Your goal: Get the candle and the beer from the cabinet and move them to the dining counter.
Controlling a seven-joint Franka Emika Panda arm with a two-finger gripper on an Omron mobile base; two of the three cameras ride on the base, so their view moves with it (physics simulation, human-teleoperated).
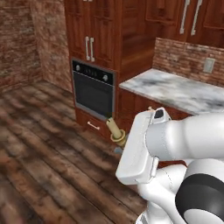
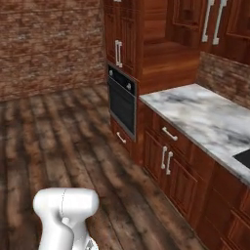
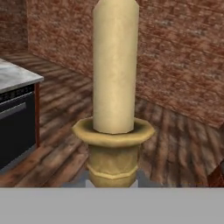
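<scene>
A cream candle (image 3: 114, 78) in a brass candlestick (image 3: 113, 151) stands upright close before the hand camera, with my gripper (image 3: 113, 181) shut on the candlestick's lower part. From the left base view the candle (image 1: 114, 129) sticks out tilted beyond my white hand, above the wooden floor, and my gripper (image 1: 119, 143) is mostly hidden behind the hand. The reddish-brown wall cabinet (image 1: 190, 19) with long silver handles hangs at the upper right, also in the right base view as the cabinet (image 2: 215, 22). The beer and the dining counter are out of view.
A black built-in oven (image 1: 92, 89) (image 2: 122, 100) sits in tall wooden units. A marble counter (image 1: 175, 89) (image 2: 200, 122) over lower cabinets runs along the brick backsplash on the right. Wooden floor (image 1: 39, 144) stretches to the left towards a brick wall (image 2: 49, 44).
</scene>
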